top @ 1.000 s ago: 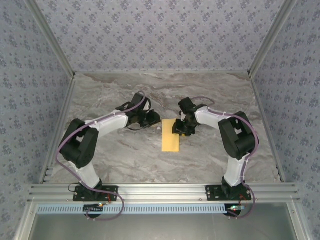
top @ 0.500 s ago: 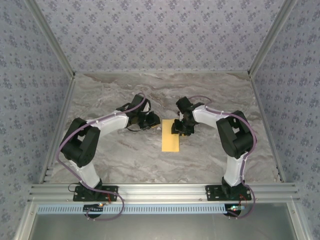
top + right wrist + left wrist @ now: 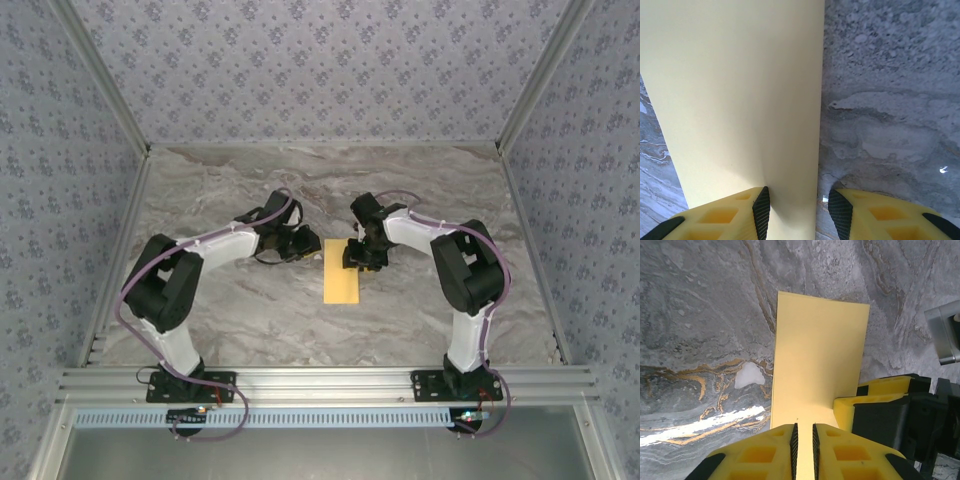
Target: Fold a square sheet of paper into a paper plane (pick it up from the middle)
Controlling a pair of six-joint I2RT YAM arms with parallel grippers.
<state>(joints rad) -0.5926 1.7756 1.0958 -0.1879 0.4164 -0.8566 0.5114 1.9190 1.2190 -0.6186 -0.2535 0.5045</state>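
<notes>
Top view: the square sheet of paper [image 3: 341, 275], folded to a narrow strip, lies flat on the table [image 3: 230, 190] between the arms.

Left wrist: the left gripper [image 3: 804, 442] is nearly closed, tips over the strip's far end — not pinning it.

Right wrist: the right gripper [image 3: 796, 205] stands open astride one long edge — work a finger underneath before closing.

White-and-black arms [image 3: 215, 245], purple cables [image 3: 124, 290], yellow pincers [image 3: 803, 445]

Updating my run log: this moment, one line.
paper: flat on table | left gripper: narrow gap, at edge | right gripper: open, straddling edge
</notes>
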